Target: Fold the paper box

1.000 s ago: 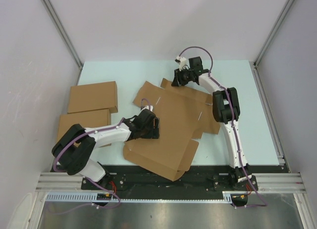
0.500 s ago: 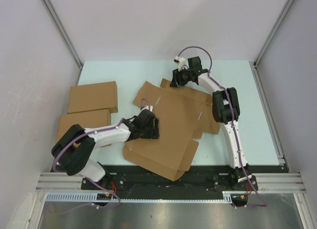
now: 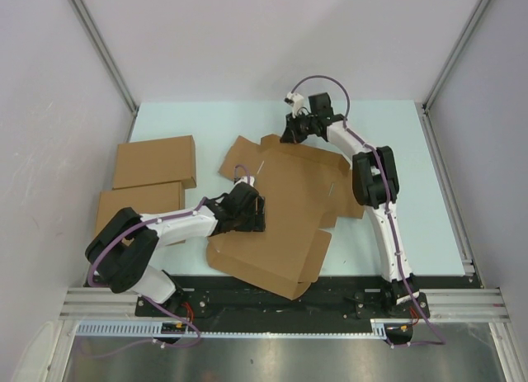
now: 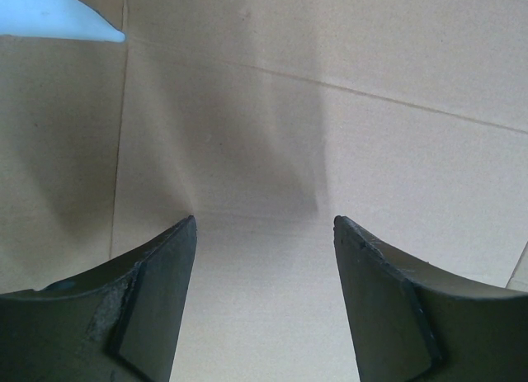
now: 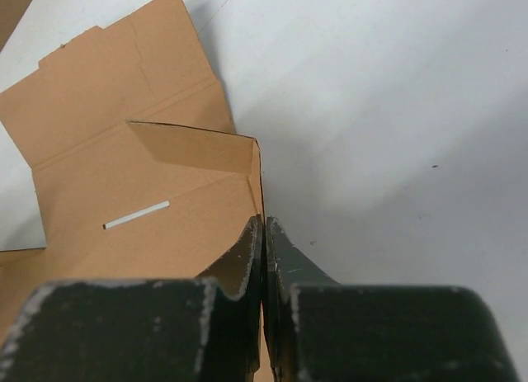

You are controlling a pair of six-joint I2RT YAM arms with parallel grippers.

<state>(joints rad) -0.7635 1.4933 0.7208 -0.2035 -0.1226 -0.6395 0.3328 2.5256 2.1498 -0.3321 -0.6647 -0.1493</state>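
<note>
Paper box (image 3: 289, 209): open die-cut sheet, spread mostly flat at mid-table (image 3: 206, 122), well right of the two finished boxes (image 3: 154, 161). Long axis roughly near to far, skewed a little.

Right gripper (image 3: 289, 136): at the sheet's far edge, pressed together. In the wrist view, appears to pinch the far flap (image 5: 194, 147) by its cut edge, that edge running straight down into the seam between the fingers. Flap raised off the table here. Rest of the sheet lying to the near-left of this pincer, white slit (image 5: 136, 214) in plain sight on the panel beside it.

Left gripper (image 3: 247, 202): spread wide, fingertips (image 4: 177, 258) down over the sheet's left-centre panel, close to a crease. Grips nothing; looks like a hold-down.

Step in hand, as judged: standing the far flap up about its crease.

Key relation: crease just near of the right pincer, main panel nearer again. Calls for a swing of the pinched edge up and toward the near side. Right arm plainly the nearer one to that flap; left arm better kept as anchor.

Risk, as judged: sheet sliding under the pull, or flap buckling off the crease.
</note>
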